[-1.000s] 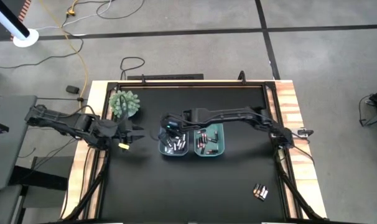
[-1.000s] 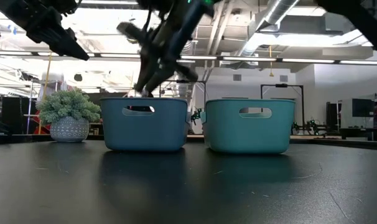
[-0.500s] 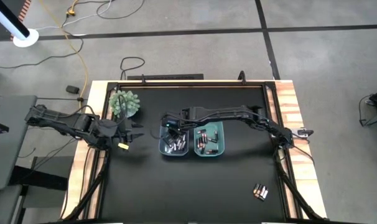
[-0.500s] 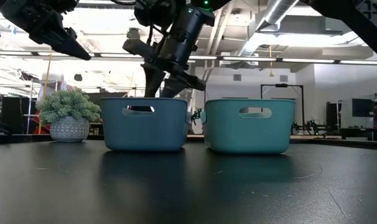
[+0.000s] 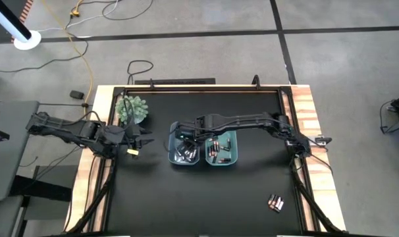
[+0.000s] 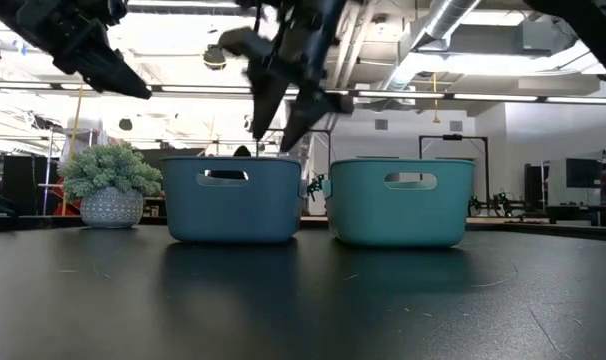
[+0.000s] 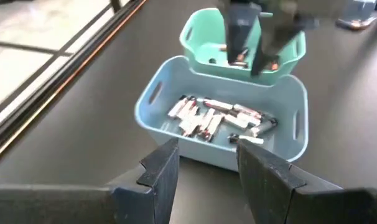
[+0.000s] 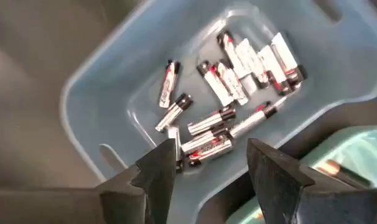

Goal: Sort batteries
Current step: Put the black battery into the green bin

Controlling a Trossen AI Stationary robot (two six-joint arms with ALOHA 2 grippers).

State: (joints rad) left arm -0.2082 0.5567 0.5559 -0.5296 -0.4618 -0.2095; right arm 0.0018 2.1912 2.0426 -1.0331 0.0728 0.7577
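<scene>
The right tool (image 6: 283, 128) hangs over the blue bin (image 5: 184, 150), jaws apart and empty, placed where a dropped cell would land among the silvery batteries (image 8: 226, 118) heaped inside. The teal bin (image 5: 222, 149) just to its right holds the dark, copper-ended ones (image 5: 219, 147), so each kind has its own bin. Three more batteries (image 5: 275, 203) lie near the worktop's (image 5: 199, 197) right front corner, unsorted. The left tool (image 5: 140, 141) waits released, left of the bins beside a plant (image 5: 132, 109).

Right arm stretched far across, its right gripper (image 8: 204, 168) up in the air, fingers apart and empty. Left arm waits off to the side, left gripper (image 7: 204, 165) spread open, pointing inward.
</scene>
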